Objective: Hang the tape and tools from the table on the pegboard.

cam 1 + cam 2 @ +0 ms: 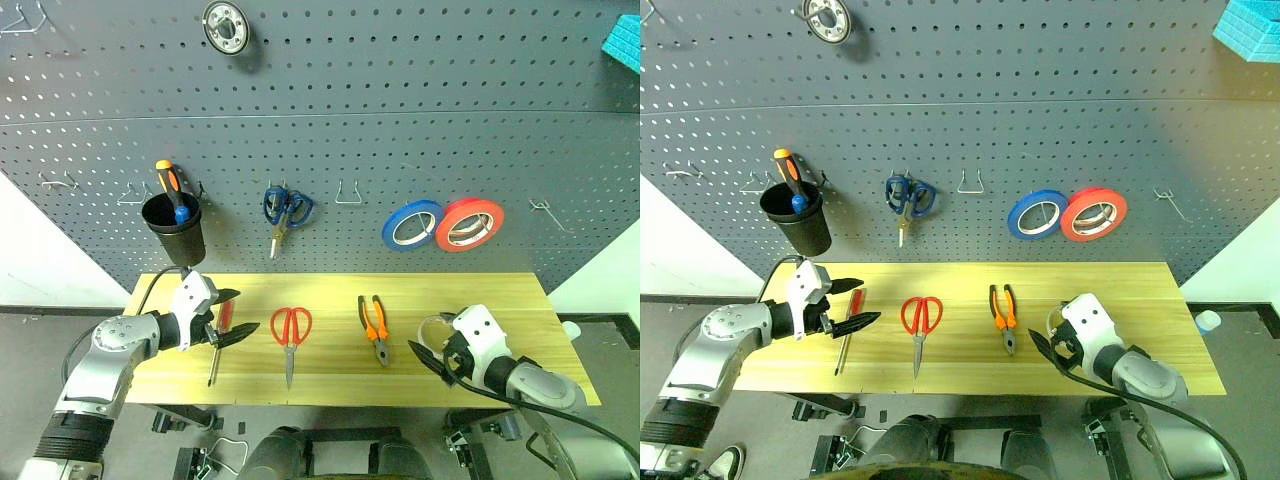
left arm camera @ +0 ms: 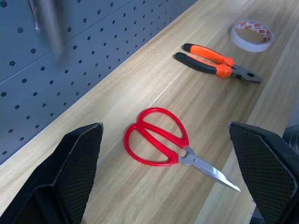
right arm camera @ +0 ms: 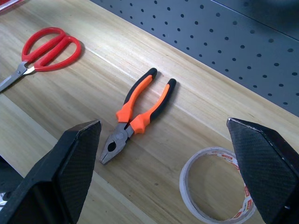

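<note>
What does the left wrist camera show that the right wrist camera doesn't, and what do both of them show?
Left wrist view alone: the whole red scissors, blades included, lying between the open left gripper fingers.

Right wrist view alone: the open right gripper, with the white tape roll close up beside one finger.

Both: the orange-and-black pliers, the tape, the scissors' red handles, the pale wooden table and the grey pegboard behind it. All three things lie flat on the table, untouched.

workshop, dark grey pegboard with hooks and hung tools, pale wooden table below
</note>
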Controlling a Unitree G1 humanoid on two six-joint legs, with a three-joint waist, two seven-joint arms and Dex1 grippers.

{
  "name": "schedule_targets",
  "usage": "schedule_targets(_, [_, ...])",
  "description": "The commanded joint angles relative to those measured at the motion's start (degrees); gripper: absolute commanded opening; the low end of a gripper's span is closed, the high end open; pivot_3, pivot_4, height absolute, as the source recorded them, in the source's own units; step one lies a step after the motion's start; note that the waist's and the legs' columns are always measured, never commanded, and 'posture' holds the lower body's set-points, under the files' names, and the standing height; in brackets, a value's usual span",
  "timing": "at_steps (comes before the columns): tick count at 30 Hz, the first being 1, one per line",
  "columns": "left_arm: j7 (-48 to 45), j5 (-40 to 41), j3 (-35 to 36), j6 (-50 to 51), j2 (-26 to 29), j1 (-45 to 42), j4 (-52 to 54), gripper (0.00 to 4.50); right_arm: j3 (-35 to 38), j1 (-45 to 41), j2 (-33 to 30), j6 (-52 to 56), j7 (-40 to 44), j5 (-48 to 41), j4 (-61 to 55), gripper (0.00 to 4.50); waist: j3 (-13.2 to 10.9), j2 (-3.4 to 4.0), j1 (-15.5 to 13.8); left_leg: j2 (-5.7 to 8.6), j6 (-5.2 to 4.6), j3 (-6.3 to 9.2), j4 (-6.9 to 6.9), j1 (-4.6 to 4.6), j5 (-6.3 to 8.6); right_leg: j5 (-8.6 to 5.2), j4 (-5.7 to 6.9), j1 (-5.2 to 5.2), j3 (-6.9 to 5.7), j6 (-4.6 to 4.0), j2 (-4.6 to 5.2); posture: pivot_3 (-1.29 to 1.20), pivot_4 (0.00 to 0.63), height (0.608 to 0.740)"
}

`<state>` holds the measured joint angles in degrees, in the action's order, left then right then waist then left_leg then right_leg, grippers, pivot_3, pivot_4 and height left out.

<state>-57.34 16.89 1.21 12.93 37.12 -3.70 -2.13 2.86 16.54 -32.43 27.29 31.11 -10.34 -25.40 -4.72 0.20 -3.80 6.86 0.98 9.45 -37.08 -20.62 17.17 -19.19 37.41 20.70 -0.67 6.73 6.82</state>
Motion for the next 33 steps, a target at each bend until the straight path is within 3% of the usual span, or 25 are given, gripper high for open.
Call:
schedule_targets(1, [-0.13, 0.39, 0.55, -1.08, 0.00, -0.85, 0.64, 4.48, 1.00, -0.60, 0.37, -0.10, -0.11, -0.75, -1.07, 4.50, 0.00, 0.00, 0.00, 0.00, 0.00, 0.00, 0.00, 0.00, 0.00, 0.00, 0.00, 0.00, 0.00, 0.00, 0.00, 0.08, 0.055, 0.725])
schedule_targets(14, [0.33, 1.27, 1.12, -0.49, -0.54, 0.67, 2.47, 4.48, 1.44, -0.40, -0.17, 0.21, 0.25, -0.65, -1.06, 4.50, -0.01, -0.01, 0.03, 0.00, -0.01, -0.01, 0.00, 0.00, 0.00, 0.00, 0.00, 0.01, 0.01, 0.00, 0.00, 0.08, 0.067, 0.725])
schedule_targets(21, [-0.68, 1.83, -0.01, 0.69, -0.53, -0.15, 4.45, 4.48, 2.55, -3.54, 1.68, 1.94, -4.51, 0.96, 0.69, 4.50, -0.13, -0.07, 0.07, -0.02, -0.02, -0.01, 0.00, 0.00, 0.01, 0.00, 0.01, 0.01, 0.02, -0.01, 0.00, 0.07, 0.089, 0.725])
schedule_targets(28, [-3.80, -1.06, -6.70, 0.37, -1.83, -5.58, 2.13, 4.48, 1.81, -5.62, 5.69, 6.32, -12.14, 4.03, 0.25, 4.50, -2.66, -0.09, 0.16, -0.06, -0.03, 0.00, 0.01, -0.09, 0.01, 0.02, 0.02, 0.10, 0.03, -0.05, 0.02, 0.05, 0.195, 0.725])
schedule_targets(33, [-5.03, -2.65, -10.35, -0.55, -4.13, -9.45, -1.31, 4.48, -0.01, -5.30, 7.62, 10.72, -15.00, 5.58, -1.98, 4.50, -5.26, -0.21, 1.61, -0.08, 0.32, -0.01, -0.15, -0.87, -0.20, 0.09, 0.20, 0.61, 0.04, -0.13, 0.06, 0.04, 0.250, 0.725])
